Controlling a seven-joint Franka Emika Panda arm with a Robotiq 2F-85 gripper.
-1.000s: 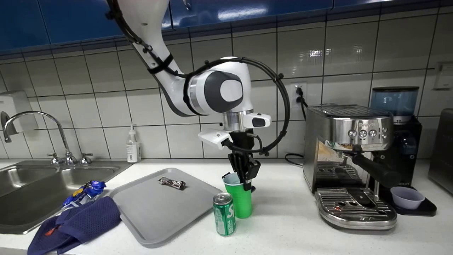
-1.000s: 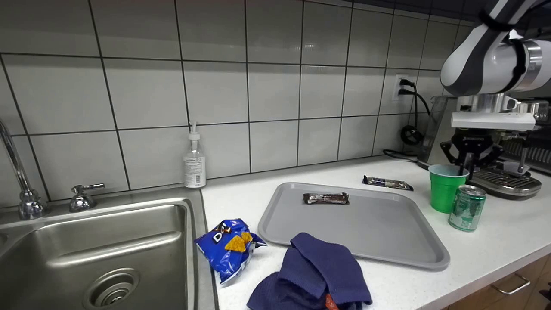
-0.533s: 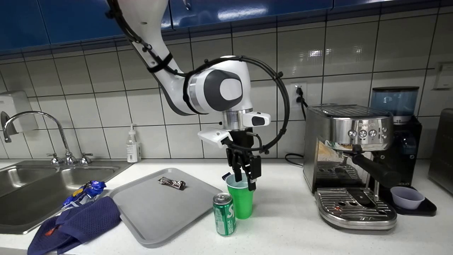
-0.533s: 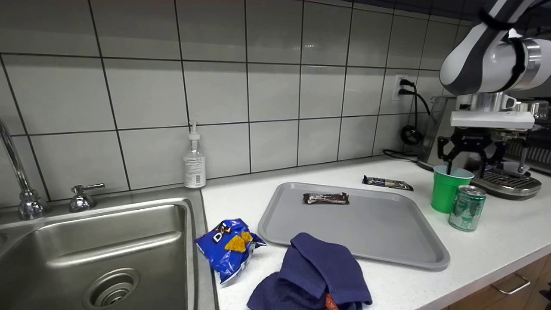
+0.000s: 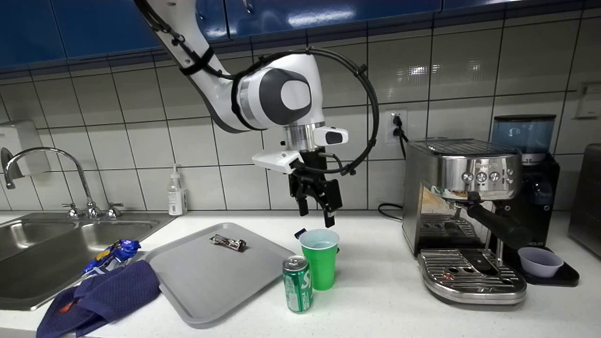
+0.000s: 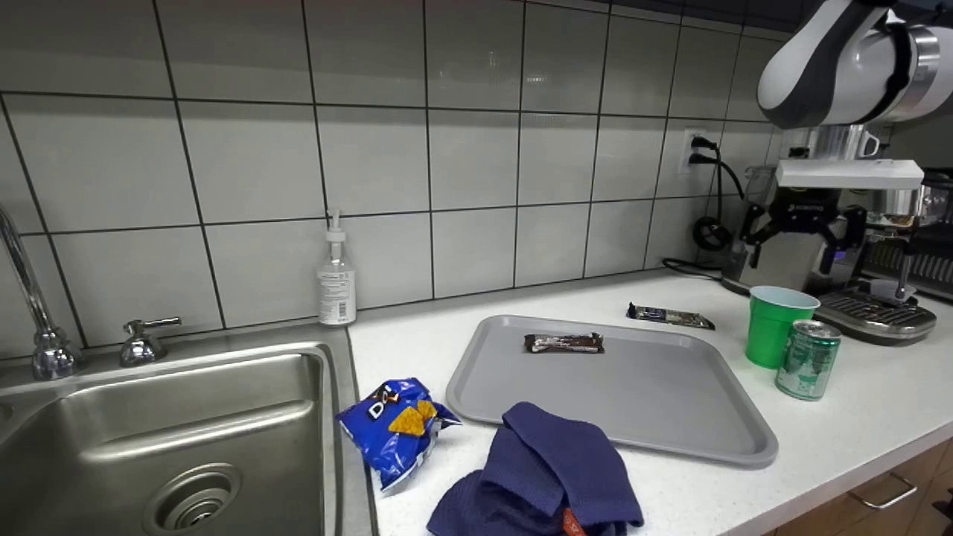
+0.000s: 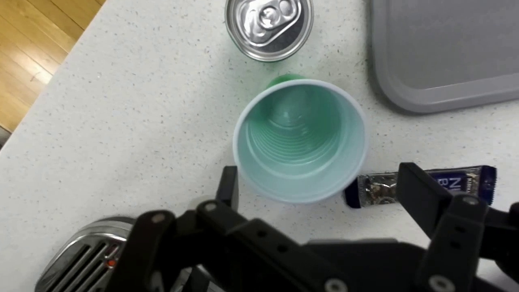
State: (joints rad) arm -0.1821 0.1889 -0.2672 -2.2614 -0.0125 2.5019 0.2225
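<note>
Preferably, steer the wide, empty jaws clear of the green cup (image 5: 322, 261), which stands upright on the tabletop (image 5: 371, 295) beside the soda can (image 5: 296, 284); a knock would likely tip it.

End effector (image 6: 791, 260) downward, jaws wide apart

"What colour is the cup (image 7: 300, 152), mid-frame in the wrist view?"
"Green outside, pale aqua within."
"And the can (image 7: 269, 28) at the top?"
"Silver on top; its side, in an exterior view, is green with white lettering."
"The gripper (image 6: 791, 263)?"
"Black."
"The bar (image 7: 457, 181) at right?"
"Navy ends, white letters."
"The counter (image 7: 138, 125)?"
"Grey flecks on white; the tray (image 7: 450, 44), upper right, plain grey."
</note>
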